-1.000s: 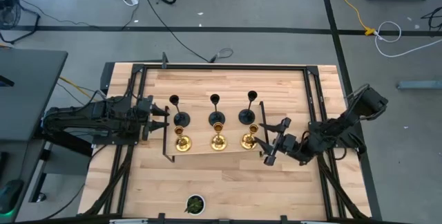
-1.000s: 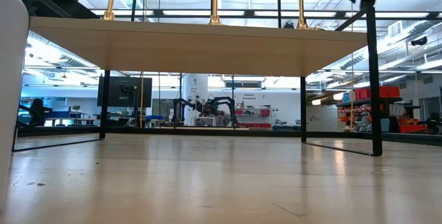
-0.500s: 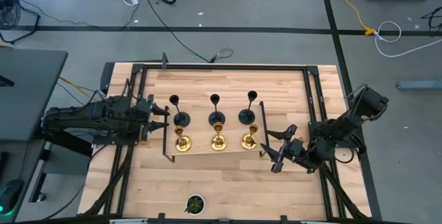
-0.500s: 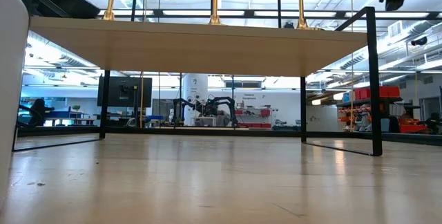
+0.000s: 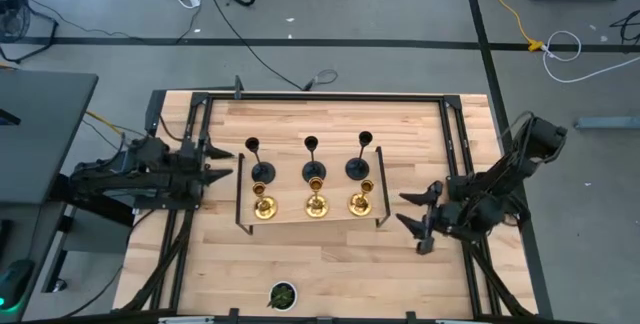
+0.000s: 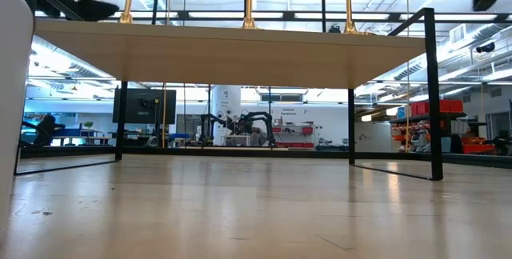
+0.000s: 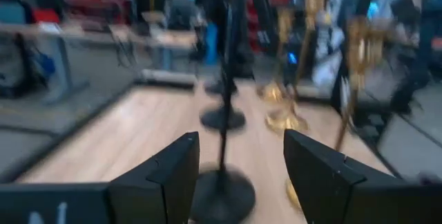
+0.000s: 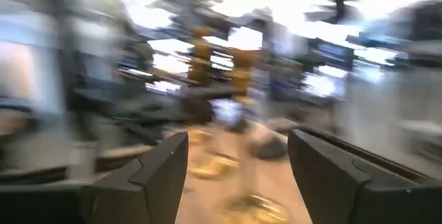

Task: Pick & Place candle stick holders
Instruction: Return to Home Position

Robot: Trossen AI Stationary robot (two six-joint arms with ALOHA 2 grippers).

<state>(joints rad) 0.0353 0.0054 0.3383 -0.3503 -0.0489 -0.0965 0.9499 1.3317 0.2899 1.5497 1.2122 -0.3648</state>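
High view showed you six candle stick holders (image 5: 313, 171) standing on the shelf (image 5: 288, 190). Your left claw (image 5: 225, 162) and right claw (image 5: 416, 221) flanked it, both spread and empty.

Six small candle stick holders (image 5: 357, 169) stand upright on a raised, light wooden shelf (image 5: 288, 190), each with a round base, a thin stem and a small top cup. Three matte black holders (image 5: 314, 171) form one evenly spaced row. Three shiny gold holders (image 5: 316, 205) form a second row alongside it — each paired just beside a black one, the pairs well aligned.
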